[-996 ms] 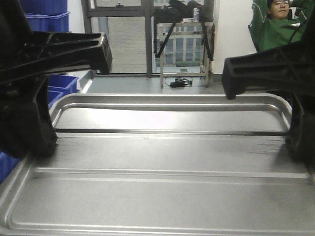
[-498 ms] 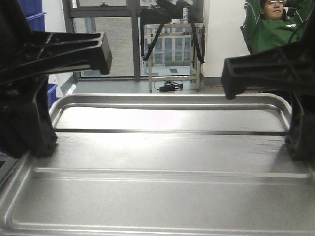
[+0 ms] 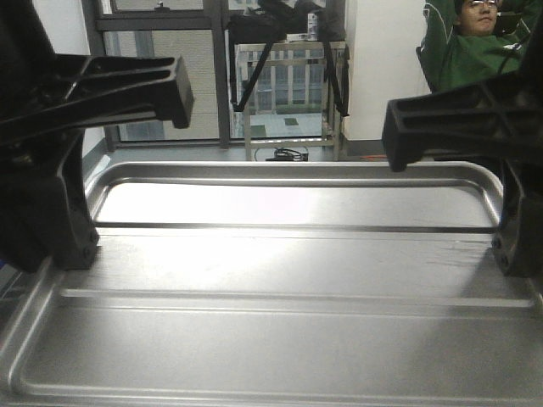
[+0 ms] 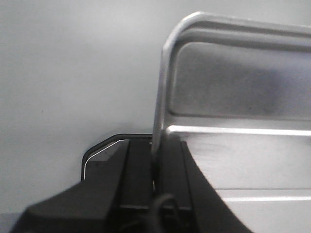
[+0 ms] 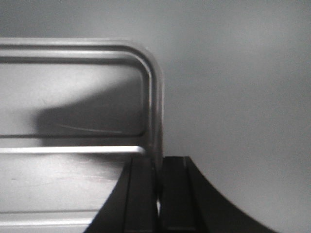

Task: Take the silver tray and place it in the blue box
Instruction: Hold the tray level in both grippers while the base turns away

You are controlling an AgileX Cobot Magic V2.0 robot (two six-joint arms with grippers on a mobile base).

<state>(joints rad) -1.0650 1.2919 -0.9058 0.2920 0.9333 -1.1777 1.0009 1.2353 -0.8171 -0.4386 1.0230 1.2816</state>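
The silver tray fills the lower part of the front view, held level and off the ground. Its two long ridges run across the floor of the tray. My left gripper is shut on the tray's left rim. In the left wrist view the rim runs down between the black fingers of my left gripper. My right gripper is shut on the right rim. The right wrist view shows that rim clamped in my right gripper. The blue box is almost out of view.
Ahead stands a metal stand carrying black gear, in front of a glass door. A cable bundle lies on the floor under it. A person in green sits at the back right beside a white wall.
The background has slid left behind the tray. The blue crates at the left have almost gone from view. Tray and both grippers keep the same places in the picture.
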